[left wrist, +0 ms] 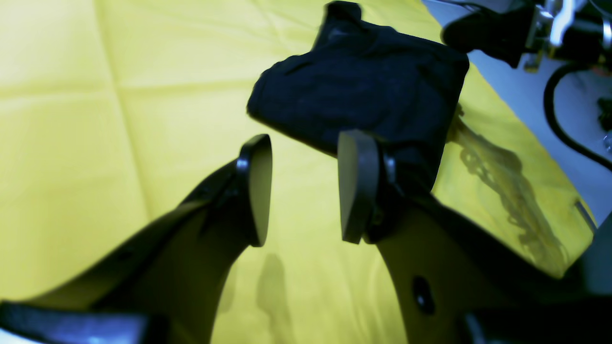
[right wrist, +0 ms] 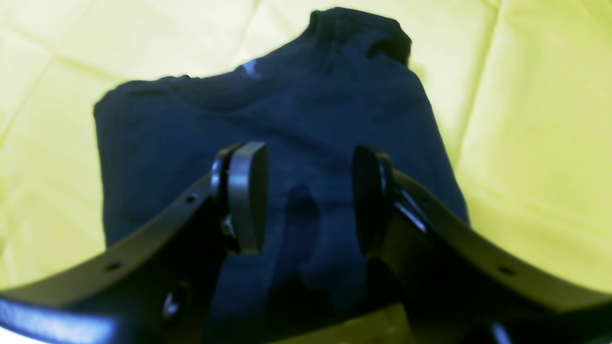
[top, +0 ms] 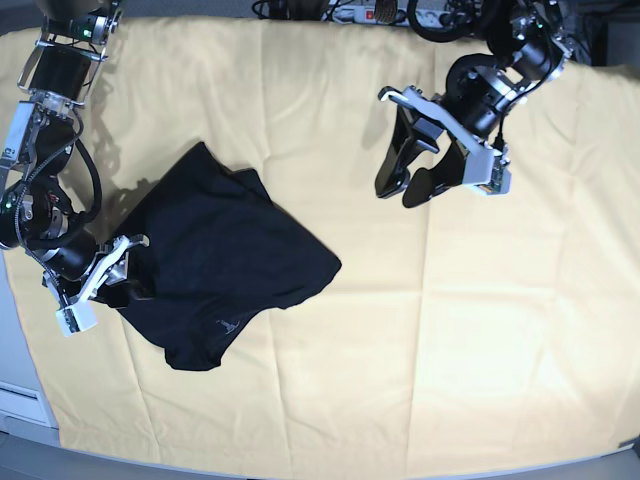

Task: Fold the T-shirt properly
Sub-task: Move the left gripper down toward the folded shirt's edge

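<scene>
At the left edge of the base view, the right gripper (top: 128,270) sits at the T-shirt's (top: 225,260) left border, its jaws apart with nothing between them; the right wrist view shows dark cloth below the gap. The one T-shirt, black and folded into a rough bundle with a tiny pale logo (top: 227,325) near its lower edge, lies left of centre on the yellow cloth (top: 380,350) that covers the surface. Right of it the cloth is bare. In the upper right, the left gripper (top: 398,185) hangs above the cloth, well apart from the T-shirt, jaws apart and holding nothing. Along the top edge, behind the cloth, run cables (top: 300,10) and a power strip (top: 375,12). Two arms, two grippers, one garment.
</scene>
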You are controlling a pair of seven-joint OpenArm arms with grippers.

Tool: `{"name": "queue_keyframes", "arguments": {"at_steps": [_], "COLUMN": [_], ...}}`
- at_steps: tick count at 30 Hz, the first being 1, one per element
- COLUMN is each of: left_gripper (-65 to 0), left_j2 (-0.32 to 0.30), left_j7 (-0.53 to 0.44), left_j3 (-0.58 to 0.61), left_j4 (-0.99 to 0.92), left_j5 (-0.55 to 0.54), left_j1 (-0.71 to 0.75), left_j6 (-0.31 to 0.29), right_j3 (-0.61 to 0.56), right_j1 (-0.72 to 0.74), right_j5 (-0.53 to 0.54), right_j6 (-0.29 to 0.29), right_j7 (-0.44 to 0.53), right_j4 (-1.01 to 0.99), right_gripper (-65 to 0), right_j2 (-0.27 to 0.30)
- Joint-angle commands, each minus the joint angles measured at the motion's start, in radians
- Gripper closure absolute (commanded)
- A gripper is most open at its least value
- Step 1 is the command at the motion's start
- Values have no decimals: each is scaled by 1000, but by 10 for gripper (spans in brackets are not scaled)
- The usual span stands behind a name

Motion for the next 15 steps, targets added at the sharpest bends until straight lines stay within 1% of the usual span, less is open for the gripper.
{"name": "queue_keyframes", "arguments": {"at_steps": [1,4,7,9,12,14,15], "left_gripper": [-244,-249,-275,-283,-286,-286,-286], "left_j2": [3,18,45,47,46,47,47], "left_j7": [-38,-80,-85,-85,-67,-50,-46], "left_j3": [26,88,112,113,113,113,111], "left_j4": [-2,-61,-180,-295,-450,-524,-552], "left_j5": [21,101,155,171,192,185,170], "left_j1": [-13,-63,-149,-219,-323,-375,-396], "left_j6": [-3,-2,-3,-8,-44,-43,-30], "right_j3": [6,7,6,7,7,7,6], "right_j1": [25,25,25,25,25,25,25], "right_j5": [18,18,18,19,18,18,19], "right_j6": [3,2,-1,-1,0,-1,0], "right_j7": [22,22,22,23,23,23,23], "right_j4": [15,15,15,15,15,15,15], "right_gripper": [-309,-309,-309,-309,-309,-309,-309], "right_j2": [23,45,70,84,97,100,100]}}
